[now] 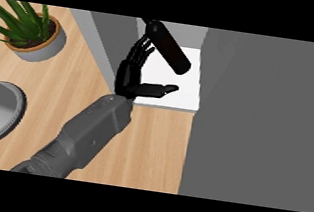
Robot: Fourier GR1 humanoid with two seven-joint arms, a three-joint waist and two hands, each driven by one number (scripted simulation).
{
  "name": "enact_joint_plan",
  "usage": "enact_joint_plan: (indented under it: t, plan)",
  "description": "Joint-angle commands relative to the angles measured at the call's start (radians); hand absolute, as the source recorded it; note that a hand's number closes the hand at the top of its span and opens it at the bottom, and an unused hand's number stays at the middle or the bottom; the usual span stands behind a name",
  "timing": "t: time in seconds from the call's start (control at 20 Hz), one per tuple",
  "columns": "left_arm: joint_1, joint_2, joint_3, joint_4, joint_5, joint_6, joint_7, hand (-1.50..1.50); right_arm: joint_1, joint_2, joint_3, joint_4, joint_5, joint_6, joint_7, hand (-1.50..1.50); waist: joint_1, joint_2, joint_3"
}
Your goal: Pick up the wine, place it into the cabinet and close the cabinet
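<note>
Left hand (pixel 133 72) (fingers curled open) just beside wine (pixel 169 46).

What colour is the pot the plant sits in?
The pot is light grey, with green leaves above it, seen in the head view.

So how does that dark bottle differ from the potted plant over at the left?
The wine bottle is black and slim; the potted plant is green, in a grey pot. The bottle slants over the white cabinet shelf; the plant stands on the wooden counter. The left hand is beside the bottle, not the plant.
</note>
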Motion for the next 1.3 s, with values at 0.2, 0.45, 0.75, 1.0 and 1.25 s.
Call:
enact_joint_plan:
  t: [0.2,0.45,0.75,1.0,1.25]
  plan:
    - [0.185,0.075,-0.085,-0.368,-0.078,0.119,0.068,-1.50,0.011,-0.001,-0.014,-0.029,-0.004,-0.020,0.035,-1.50,0.051,-0.028,0.011]
    - [0.349,0.177,-0.181,-0.710,-0.122,0.161,0.220,-1.50,0.033,0.009,0.019,-0.059,0.006,-0.012,0.033,-1.50,0.048,-0.026,0.011]
    - [0.556,0.295,-0.256,-1.114,-0.186,0.272,0.300,-1.50,-0.035,-0.030,-0.035,-0.087,-0.061,-0.035,0.114,-1.50,0.037,-0.020,0.011]
    - [0.684,0.380,-0.276,-1.378,-0.267,0.356,0.374,-1.50,-0.018,0.019,0.048,-0.070,0.030,-0.045,0.072,-1.50,0.025,-0.016,0.011]
    - [0.765,0.459,-0.206,-1.513,-0.264,0.316,0.432,-1.50,0.003,-0.036,0.056,-0.113,0.018,0.008,0.117,1.50,0.021,-0.015,0.010]
